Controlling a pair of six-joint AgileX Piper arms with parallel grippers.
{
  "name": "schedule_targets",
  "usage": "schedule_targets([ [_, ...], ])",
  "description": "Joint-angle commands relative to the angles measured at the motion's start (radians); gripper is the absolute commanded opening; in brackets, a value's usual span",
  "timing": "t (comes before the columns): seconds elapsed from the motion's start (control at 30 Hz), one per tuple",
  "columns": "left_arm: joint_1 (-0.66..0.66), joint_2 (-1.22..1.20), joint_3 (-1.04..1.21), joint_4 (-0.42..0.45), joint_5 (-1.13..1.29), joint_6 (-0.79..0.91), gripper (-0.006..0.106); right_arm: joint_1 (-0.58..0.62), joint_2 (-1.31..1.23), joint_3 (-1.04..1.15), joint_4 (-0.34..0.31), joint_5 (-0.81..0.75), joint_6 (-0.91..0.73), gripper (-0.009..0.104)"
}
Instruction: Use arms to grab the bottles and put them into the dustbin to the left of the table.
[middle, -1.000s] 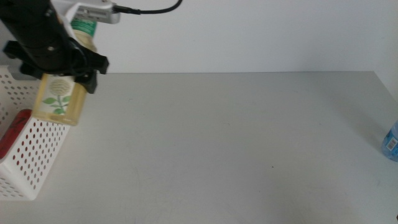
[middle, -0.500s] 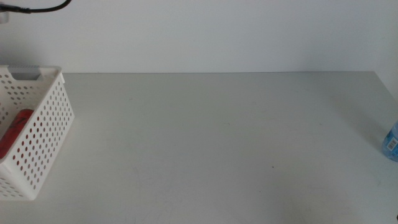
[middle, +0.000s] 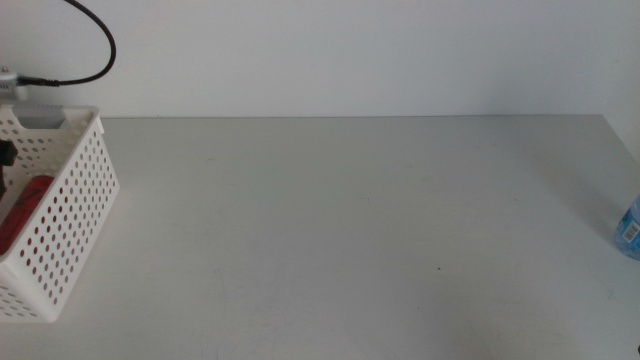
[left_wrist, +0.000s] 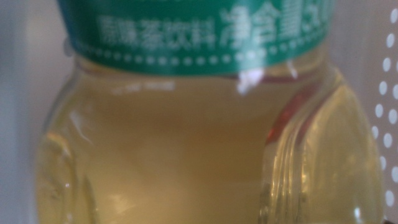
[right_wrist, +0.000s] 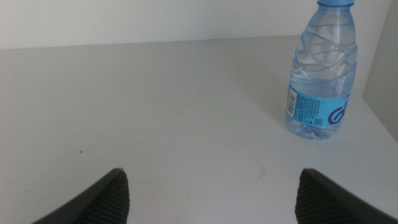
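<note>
The yellow tea bottle (left_wrist: 199, 137) with its green label fills the left wrist view and hides the jaws; my left gripper holds it over the white perforated dustbin (middle: 75, 200), whose holed wall (left_wrist: 388, 74) shows beside it. Only a sliver of the left arm (middle: 8, 85) and its black cable show at the middle view's far left edge. A red soda can (middle: 25, 212) lies inside the dustbin. The clear water bottle (right_wrist: 322, 74) with a blue cap stands upright at the table's right edge (middle: 630, 228). My right gripper (right_wrist: 211, 186) is open, short of that bottle.
The light-grey table (middle: 350, 220) runs wide between the dustbin and the water bottle. Its far edge meets a white wall. The water bottle stands close to the table's right edge.
The left arm with the tea bottle has swung left out of the middle view, past the dustbin's edge. Its cable now loops in at the top left. The water bottle has not moved.
</note>
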Motion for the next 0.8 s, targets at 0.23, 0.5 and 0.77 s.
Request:
schedule_targets([
  [0.23, 0.0, 0.002, -0.038, -0.028, -0.055, -0.003, 0.051, -0.005, -0.022, -0.01, -0.009, -0.07, -0.009, 0.071],
  [0.5, -0.005, 0.002, -0.038, -0.06, -0.066, 0.012, 0.094, -0.005, -0.022, -0.01, -0.009, -0.07, -0.009, 0.071],
  [0.77, -0.05, -0.044, -0.043, -0.063, 0.025, -0.018, 0.094, -0.005, -0.022, -0.01, -0.009, -0.07, -0.009, 0.071],
])
